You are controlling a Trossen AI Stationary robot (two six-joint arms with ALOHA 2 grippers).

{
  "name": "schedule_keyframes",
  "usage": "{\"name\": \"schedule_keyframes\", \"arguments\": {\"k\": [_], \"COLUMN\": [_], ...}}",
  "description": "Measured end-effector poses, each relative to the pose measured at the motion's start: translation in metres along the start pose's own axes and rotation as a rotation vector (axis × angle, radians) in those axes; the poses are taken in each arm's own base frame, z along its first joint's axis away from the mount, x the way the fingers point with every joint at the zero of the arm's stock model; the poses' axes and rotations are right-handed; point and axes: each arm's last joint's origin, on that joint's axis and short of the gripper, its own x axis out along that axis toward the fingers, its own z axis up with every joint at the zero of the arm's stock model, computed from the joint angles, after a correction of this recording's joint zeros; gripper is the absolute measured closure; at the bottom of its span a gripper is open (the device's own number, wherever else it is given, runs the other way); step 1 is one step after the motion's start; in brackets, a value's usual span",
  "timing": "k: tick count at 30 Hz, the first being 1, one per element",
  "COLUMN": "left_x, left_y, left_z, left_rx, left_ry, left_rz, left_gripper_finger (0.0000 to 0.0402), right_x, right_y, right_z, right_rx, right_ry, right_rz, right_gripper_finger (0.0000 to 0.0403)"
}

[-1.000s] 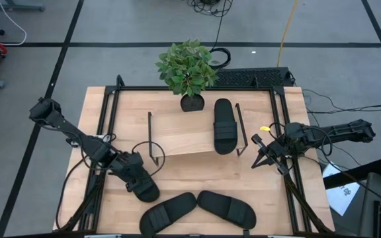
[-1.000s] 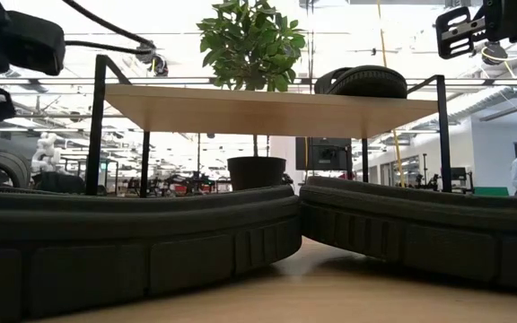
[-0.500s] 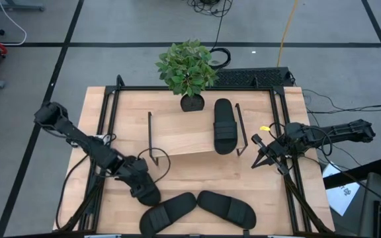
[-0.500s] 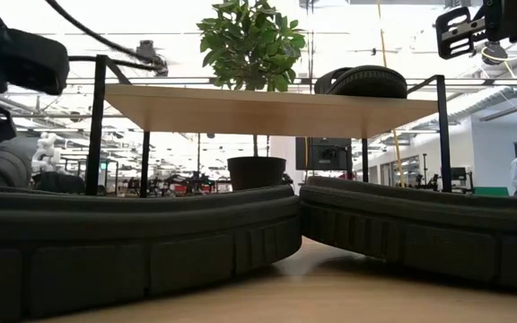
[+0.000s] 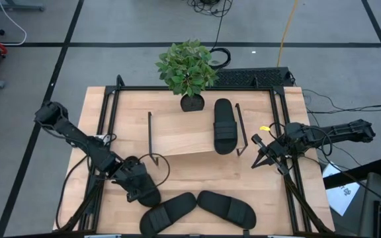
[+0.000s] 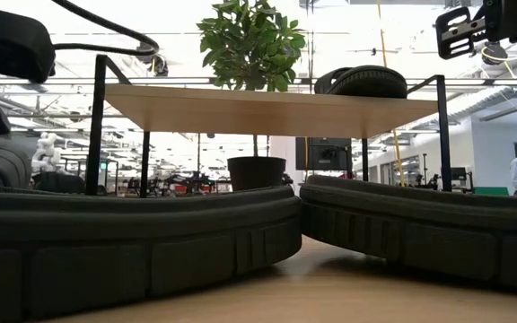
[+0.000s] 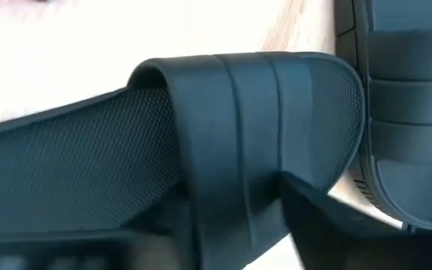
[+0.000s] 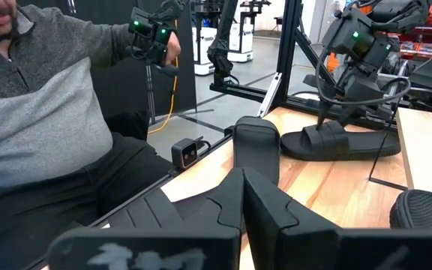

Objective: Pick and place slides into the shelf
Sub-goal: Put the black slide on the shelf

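Left gripper [image 5: 139, 187] low — fingers clamping a slide [image 5: 145, 190].

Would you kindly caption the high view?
Left gripper on a slide; one slide sits on the shelf.

high: straight down | low: tabletop level | both: shelf [image 5: 180, 135]

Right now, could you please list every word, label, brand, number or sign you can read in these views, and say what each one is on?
None: no view shows any readable text.
Slides: plain black, no brand or number showing.
Shelf: bare wood, no label.
White sheet beside the table: it carries a dark printed mark, too small to read.
Room behind the table in the low view: no legible sign.
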Motion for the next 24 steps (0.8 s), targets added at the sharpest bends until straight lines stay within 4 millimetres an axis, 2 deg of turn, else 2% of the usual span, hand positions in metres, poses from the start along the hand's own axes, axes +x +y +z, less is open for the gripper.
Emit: {"name": "schedule_keyframes", "arguments": {"k": [2, 4, 8, 12, 18, 24], "left_x": [-0.001, -0.003, -0.010, -0.025, -0.056, -0.089], "left_y": [0.000, 0.000, 0.004, 0.011, 0.020, 0.020], "left_z": [0.000, 0.000, -0.004, -0.012, -0.024, -0.023], "left_rx": [0.013, 0.011, -0.011, -0.034, -0.032, 0.019], "left_ry": [-0.001, 0.005, 0.030, 0.049, -0.022, -0.084], "left_rz": [-0.002, -0.011, 0.012, 0.037, 0.079, 0.159], "left_gripper_finger": [0.0344, 0.0384, 0.0388, 0.0397, 0.0399, 0.0400], "right_x": [0.000, 0.000, 0.000, 0.000, 0.000, 0.000], "right_y": [0.000, 0.000, 0.000, 0.000, 0.000, 0.000], "right_z": [0.000, 0.000, 0.000, 0.000, 0.000, 0.000], "right_rx": [0.000, 0.000, 0.005, 0.023, 0.021, 0.019], "right_ry": [0.001, 0.000, 0.001, 0.001, 0.001, 0.001], "right_rz": [0.000, 0.000, 0.000, 0.000, -0.001, -0.005], "right_gripper_finger": [0.0403, 0.0403, 0.0403, 0.0403, 0.0403, 0.0403]}}
